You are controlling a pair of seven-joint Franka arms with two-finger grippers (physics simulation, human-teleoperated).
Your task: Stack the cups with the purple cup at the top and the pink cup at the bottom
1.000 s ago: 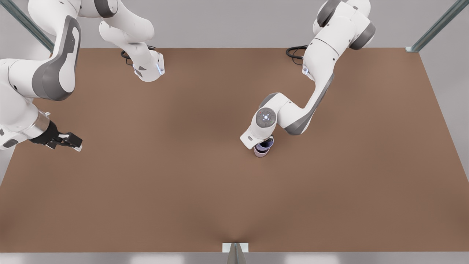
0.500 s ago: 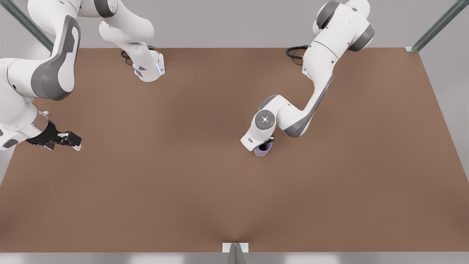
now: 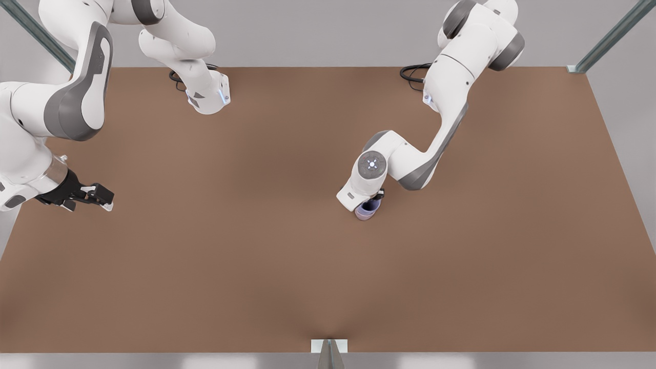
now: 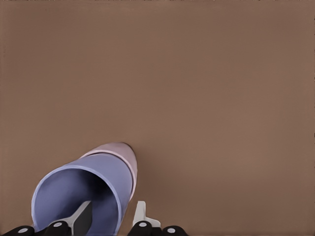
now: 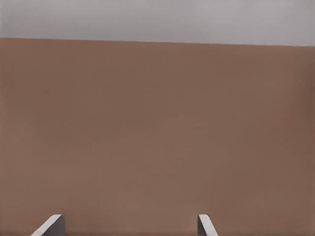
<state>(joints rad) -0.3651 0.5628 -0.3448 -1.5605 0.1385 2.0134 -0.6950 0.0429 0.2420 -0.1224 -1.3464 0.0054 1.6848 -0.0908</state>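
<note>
Left wrist view showed your left gripper (image 4: 112, 216) straddling the light, slippery lavender plastic tumbler's (image 4: 78, 191) rim wall, nested in the pale pink tumbler (image 4: 125, 157), while the waiting right gripper (image 5: 129, 225) stood apart.

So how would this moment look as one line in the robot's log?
purple cup: nested in pink cup | left gripper: straddling purple cup's wall | right gripper: open, waiting aside

There are no words, numbers or labels to read anywhere here, not on the cups, the arms or the table.
</note>
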